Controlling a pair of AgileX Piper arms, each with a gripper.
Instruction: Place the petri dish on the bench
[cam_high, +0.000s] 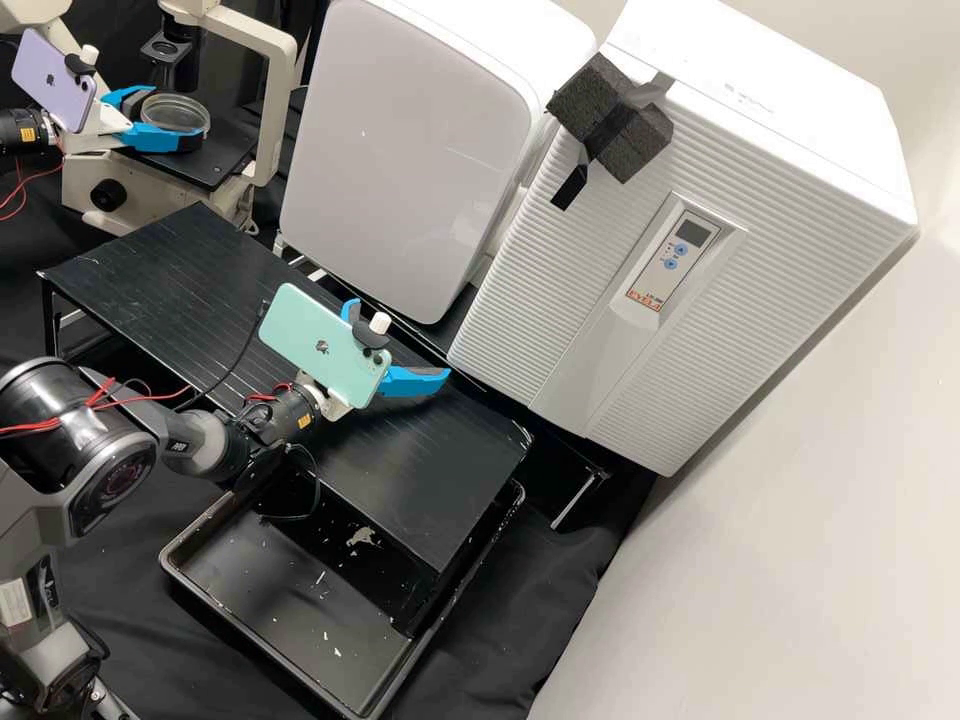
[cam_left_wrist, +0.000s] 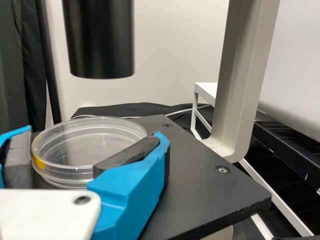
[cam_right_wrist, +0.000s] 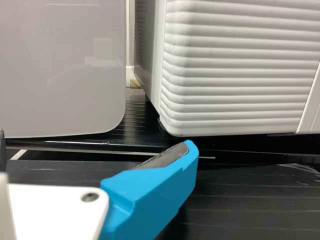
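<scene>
Watching from my station, I have the left gripper (cam_high: 172, 115) closed around the petri dish (cam_high: 176, 114), a pad against either side of its clear wall. The dish is level over the black stage (cam_left_wrist: 200, 175) of the microscope (cam_high: 90, 185), under the dark cylinder (cam_left_wrist: 100, 40). Whether its base touches the stage I can't tell; the fingers hide that part. This puts it off the bench (cam_high: 170, 250), past the far left corner in the high view.

My right gripper (cam_high: 400, 340) is spread wide with nothing between its fingers. It hangs over the bench's far long edge, nearer the right corner than the left, and in front of the two white cabinets (cam_high: 420, 140). How high it sits, I can't judge.

A purple phone (cam_high: 48, 80) rides on the left arm and a mint one (cam_high: 325, 345) on the right. Below the bench's near edge lies a black tray (cam_high: 255, 565) with pale scraps in it, and a dark foam block (cam_high: 605, 115) is strapped to the ribbed cabinet.
</scene>
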